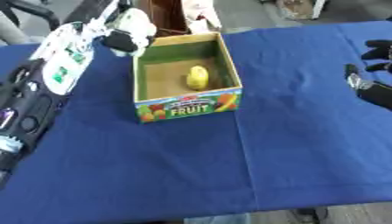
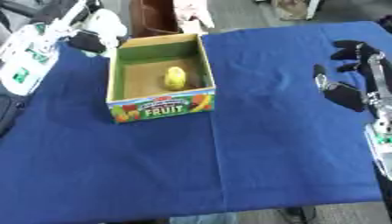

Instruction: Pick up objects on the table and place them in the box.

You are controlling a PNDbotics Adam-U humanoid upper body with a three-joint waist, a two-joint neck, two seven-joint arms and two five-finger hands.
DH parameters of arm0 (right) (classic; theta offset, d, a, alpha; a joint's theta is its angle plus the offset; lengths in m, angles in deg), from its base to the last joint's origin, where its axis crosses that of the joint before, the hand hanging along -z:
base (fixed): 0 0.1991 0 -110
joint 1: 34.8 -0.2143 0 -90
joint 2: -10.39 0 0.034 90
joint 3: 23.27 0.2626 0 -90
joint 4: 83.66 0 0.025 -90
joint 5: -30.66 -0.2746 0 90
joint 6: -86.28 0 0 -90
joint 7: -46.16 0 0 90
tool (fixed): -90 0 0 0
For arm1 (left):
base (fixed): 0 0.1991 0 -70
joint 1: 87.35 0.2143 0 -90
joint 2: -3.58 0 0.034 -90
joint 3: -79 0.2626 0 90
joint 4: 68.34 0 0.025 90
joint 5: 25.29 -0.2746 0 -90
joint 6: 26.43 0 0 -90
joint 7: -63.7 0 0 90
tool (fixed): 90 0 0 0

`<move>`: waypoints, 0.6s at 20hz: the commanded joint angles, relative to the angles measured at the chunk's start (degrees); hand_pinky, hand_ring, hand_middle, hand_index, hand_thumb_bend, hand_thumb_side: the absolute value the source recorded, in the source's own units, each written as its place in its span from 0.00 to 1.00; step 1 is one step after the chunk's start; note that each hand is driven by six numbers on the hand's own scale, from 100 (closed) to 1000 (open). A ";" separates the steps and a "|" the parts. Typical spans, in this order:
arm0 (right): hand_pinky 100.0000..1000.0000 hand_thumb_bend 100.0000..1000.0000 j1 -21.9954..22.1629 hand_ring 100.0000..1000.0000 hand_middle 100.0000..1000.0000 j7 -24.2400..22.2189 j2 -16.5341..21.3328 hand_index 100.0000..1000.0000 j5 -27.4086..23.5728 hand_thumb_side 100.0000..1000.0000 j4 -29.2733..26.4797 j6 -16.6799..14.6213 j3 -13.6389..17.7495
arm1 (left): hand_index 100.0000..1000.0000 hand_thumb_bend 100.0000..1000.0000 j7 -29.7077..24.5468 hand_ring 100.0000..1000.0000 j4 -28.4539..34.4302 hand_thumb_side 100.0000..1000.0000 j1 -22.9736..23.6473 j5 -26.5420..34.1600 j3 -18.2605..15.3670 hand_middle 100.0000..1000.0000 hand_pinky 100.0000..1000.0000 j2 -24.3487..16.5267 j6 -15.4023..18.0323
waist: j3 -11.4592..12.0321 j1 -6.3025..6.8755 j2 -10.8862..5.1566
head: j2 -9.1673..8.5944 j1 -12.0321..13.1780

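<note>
A cardboard box (image 1: 189,106) with green inner walls and a "FRUIT" label stands on the blue cloth, left of the middle. On its floor lies a yellow oval object (image 1: 197,77). My left arm runs up the left side. My left hand (image 1: 121,41) shows as black fingers around a white, rounded object, just outside the box's far left corner. It is holding this object. Near the right edge, well apart from the box, my right hand (image 2: 343,92) hovers open above the cloth with its fingers spread, holding nothing.
The blue cloth (image 1: 291,131) covers the whole table, creased down the middle. Its front edge runs along the bottom, with floor below it. A brown wooden piece (image 1: 165,15) and a pale object stand just behind the box.
</note>
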 commanded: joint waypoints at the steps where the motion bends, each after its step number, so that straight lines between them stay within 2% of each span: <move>1: 0.59 0.18 -1.44 0.71 0.54 -0.32 0.43 0.76 0.08 0.00 -0.55 -0.22 0.06 | 0.49 0.43 0.80 0.29 -1.90 0.23 -2.00 -1.17 0.04 0.25 0.48 1.02 1.10 | -0.35 -0.28 -0.55 | -0.32 0.58; 9: 0.59 0.18 -1.57 0.71 0.53 -0.54 0.08 0.76 0.00 0.00 -0.37 -0.44 -0.06 | 0.52 0.48 2.39 0.32 -5.79 0.23 -2.80 -1.95 0.49 0.28 0.49 3.66 2.81 | -1.25 -0.38 0.05 | -0.38 1.01; 11: 0.59 0.18 -1.54 0.71 0.53 -0.61 0.02 0.76 -0.02 0.00 -0.33 -0.49 -0.07 | 0.52 0.51 2.31 0.33 -6.19 0.23 -2.71 -1.71 0.77 0.29 0.49 4.08 3.29 | -1.25 -0.45 0.05 | -0.37 0.99; 12: 0.59 0.18 -1.53 0.71 0.53 -0.63 0.00 0.76 -0.03 0.00 -0.31 -0.51 -0.06 | 0.53 0.57 2.19 0.34 -6.35 0.22 -2.65 -1.54 0.89 0.30 0.50 4.24 3.54 | -1.25 -0.48 0.04 | -0.38 0.97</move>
